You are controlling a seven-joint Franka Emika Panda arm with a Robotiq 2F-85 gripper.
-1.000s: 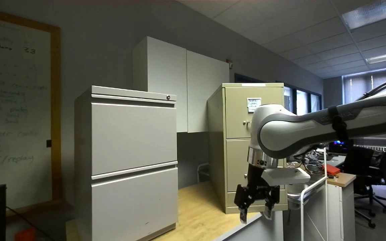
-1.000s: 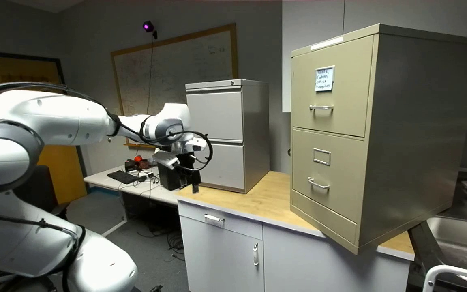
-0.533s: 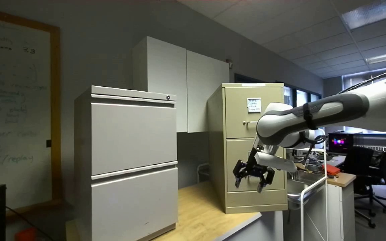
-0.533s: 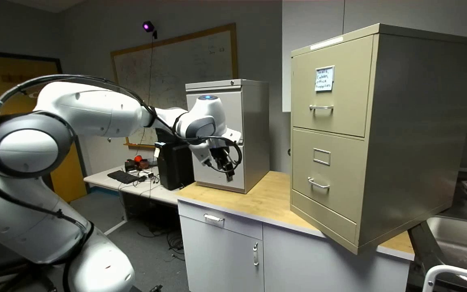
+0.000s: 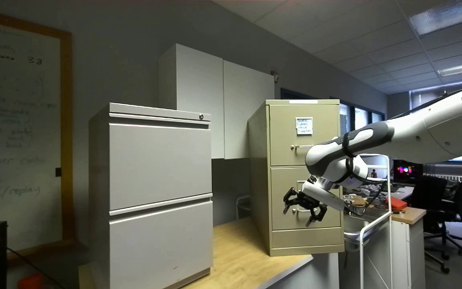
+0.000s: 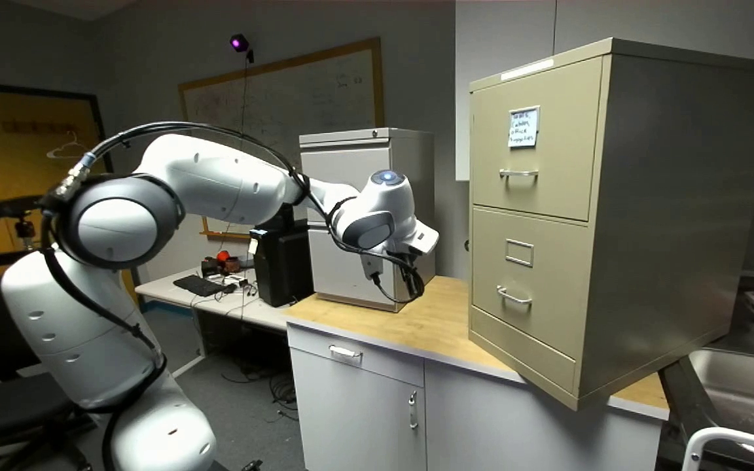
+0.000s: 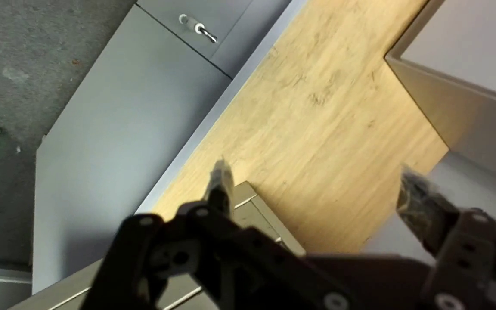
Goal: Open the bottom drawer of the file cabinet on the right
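Currently, the black Robotiq gripper [image 5: 296, 217], spread wide and holding nothing, tilts downward in front of the beige file cabinet [image 6: 619, 222], apart from it. The bottom drawer [image 6: 534, 278], closed, with a silver handle [image 6: 514, 298], sits below the labelled upper drawer [image 6: 534, 158]. The file cabinet stands on a wooden countertop [image 6: 436, 307], one corner overhanging.

There is one arm [image 6: 220, 180], one file cabinet [image 6: 632, 216] with two drawers [image 6: 526, 277], and one light-grey cabinet [image 5: 159, 186] with two.
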